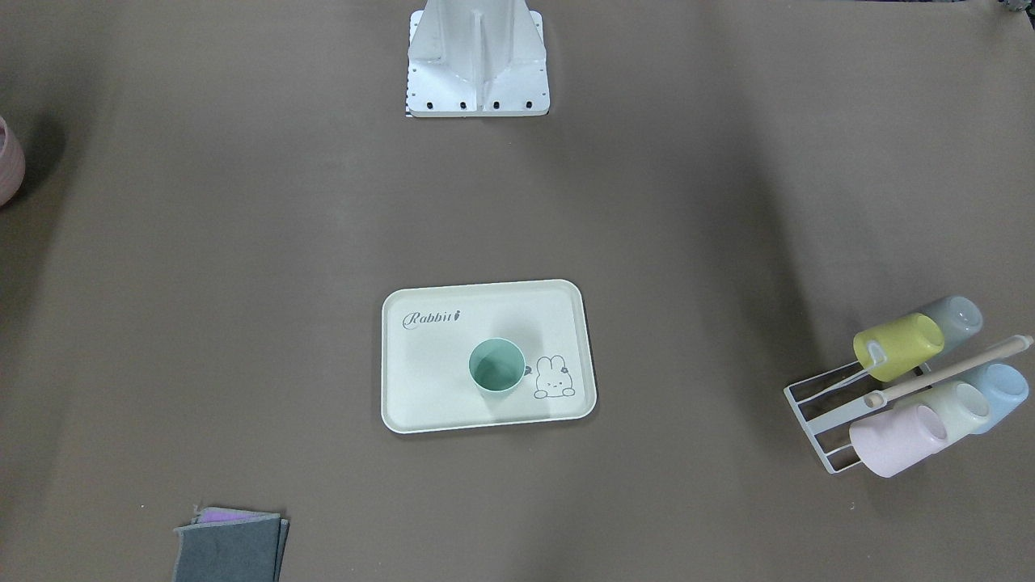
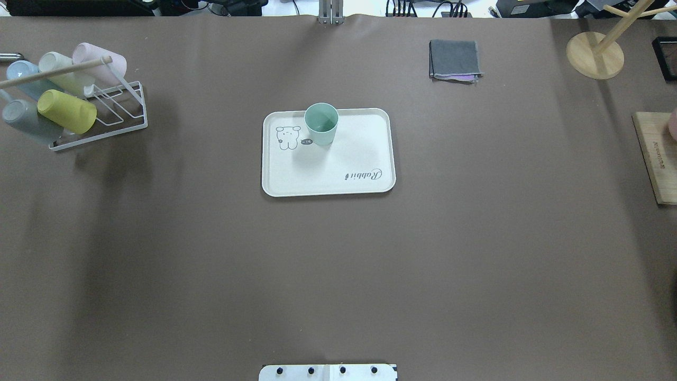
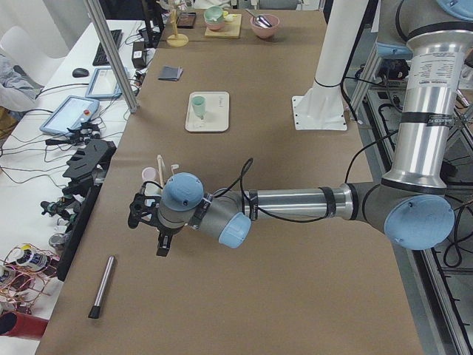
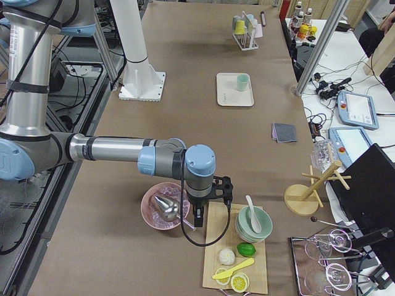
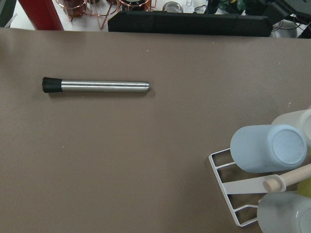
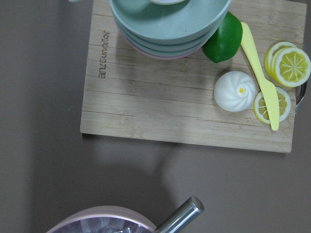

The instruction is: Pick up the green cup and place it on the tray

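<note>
Left gripper point(image 3: 151, 225) is held low near the cup rack point(image 5: 240, 186) and right gripper point(image 4: 203, 209) near the wooden board point(image 6: 184, 111), and their fingers are wide apart. The green cup point(image 1: 496, 365) is stood upright on the tray point(image 1: 420, 396), just beside the little bunny drawing, and is gripped by nothing. A folded grey cloth point(image 2: 455, 59) is laid well apart from the tray.

Mint green cup point(image 1: 496, 365); cream tray point(image 1: 428, 380), bunny drawing point(image 1: 554, 378); brown table point(image 1: 242, 323).
</note>
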Available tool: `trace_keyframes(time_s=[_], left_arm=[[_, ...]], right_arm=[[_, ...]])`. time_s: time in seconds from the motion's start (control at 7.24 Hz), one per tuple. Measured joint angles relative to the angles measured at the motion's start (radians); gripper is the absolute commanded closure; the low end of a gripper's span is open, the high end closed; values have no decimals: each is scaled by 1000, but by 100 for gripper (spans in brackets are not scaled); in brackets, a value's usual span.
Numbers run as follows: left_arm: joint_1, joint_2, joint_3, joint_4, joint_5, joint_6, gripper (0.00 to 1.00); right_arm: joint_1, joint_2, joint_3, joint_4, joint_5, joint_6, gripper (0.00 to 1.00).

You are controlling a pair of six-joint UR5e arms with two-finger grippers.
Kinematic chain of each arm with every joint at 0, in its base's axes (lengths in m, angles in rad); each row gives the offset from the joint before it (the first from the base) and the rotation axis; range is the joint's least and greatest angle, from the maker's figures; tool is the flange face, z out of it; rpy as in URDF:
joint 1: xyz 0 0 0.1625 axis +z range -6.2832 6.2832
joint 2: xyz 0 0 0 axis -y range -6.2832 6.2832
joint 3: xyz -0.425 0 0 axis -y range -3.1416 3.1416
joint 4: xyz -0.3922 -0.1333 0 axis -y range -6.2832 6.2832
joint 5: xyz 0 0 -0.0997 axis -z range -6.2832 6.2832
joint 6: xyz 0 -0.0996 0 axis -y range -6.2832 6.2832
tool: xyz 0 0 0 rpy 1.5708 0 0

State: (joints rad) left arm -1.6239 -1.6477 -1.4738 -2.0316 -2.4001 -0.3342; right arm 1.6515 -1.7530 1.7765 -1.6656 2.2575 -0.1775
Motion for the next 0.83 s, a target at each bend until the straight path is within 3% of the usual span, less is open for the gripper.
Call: trace_keyframes(time_s=[0.41, 0.83], left_arm=[[-1, 2, -120, 293, 7, 92, 3], [-34, 12, -138, 424, 30, 228, 3]], right_arm=[[1, 24, -26, 2, -5, 0, 0], [1, 71, -73, 1, -10, 0, 0]])
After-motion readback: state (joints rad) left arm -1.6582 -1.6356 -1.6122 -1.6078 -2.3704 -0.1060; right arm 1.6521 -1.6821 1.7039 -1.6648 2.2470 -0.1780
